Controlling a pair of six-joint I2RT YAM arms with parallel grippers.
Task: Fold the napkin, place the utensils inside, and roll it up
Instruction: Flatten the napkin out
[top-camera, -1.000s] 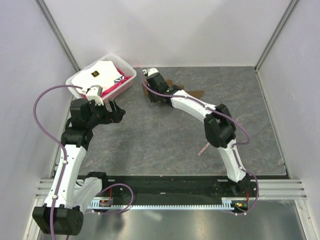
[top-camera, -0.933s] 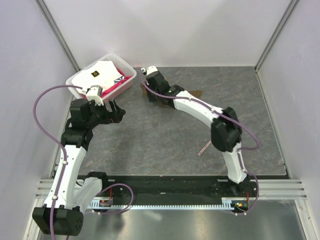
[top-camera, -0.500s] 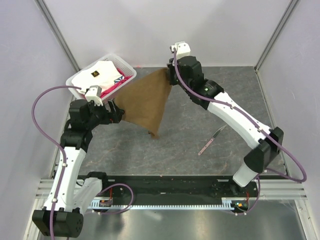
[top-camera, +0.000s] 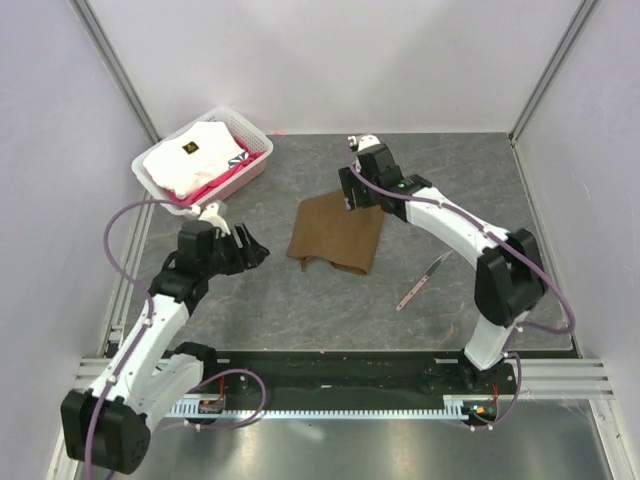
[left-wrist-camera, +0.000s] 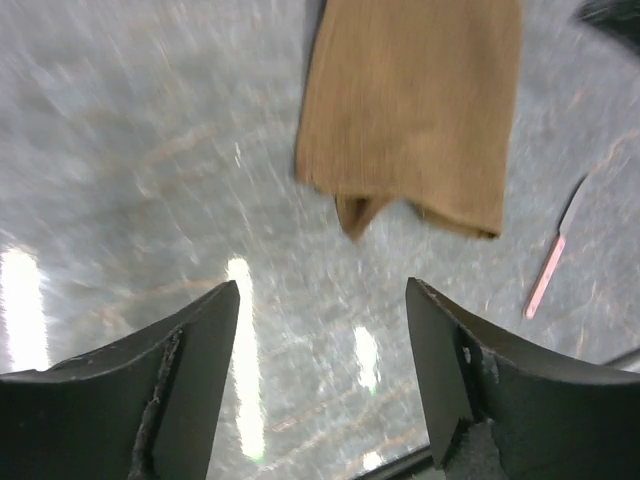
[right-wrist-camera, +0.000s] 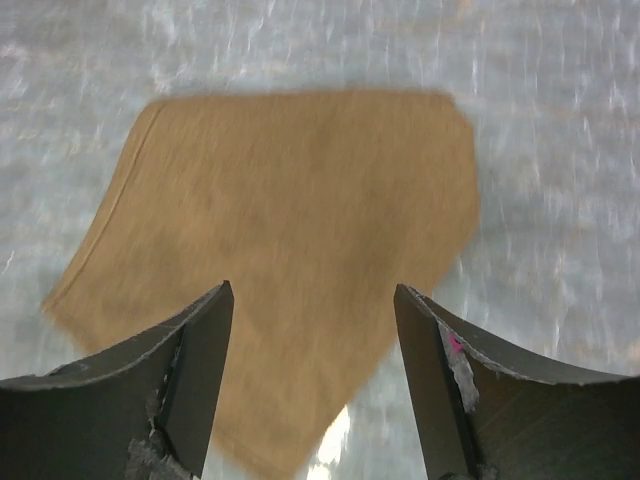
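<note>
Napkin (top-camera: 337, 233) is down flat on the worktop (top-camera: 300, 300), roughly mid-table and a bit toward the back. It's not a tidy rectangle: the near edge looks doubled over, and a little flap pokes out at the near-left corner. You can see that best from the left wrist cam.

Right gripper (right-wrist-camera: 311, 292) is hanging over the napkin's far edge with its jaws spread wide. Its wrist cam shows the brown cloth lying below, between the two fingers, and nothing is pinched. So it's open and holding nothing.

Left gripper (left-wrist-camera: 318, 292) is off to the left of the napkin, well clear of it and pointed that way. It's spread open too, with just bare grey worktop showing in the gap. Both wrist views are a bit blurry, but the gaps are obvious.

The utensil (top-camera: 423, 281) is lying on its own on the worktop, to the right of the napkin and slightly nearer the arms. It's close to the cloth but not touching, and it sits at a diagonal. It's a slim thing with a pinkish handle, and neither gripper is near it.

Over in the far-left corner there's a white basket (top-camera: 240, 180) with white and pink cloths in it.
</note>
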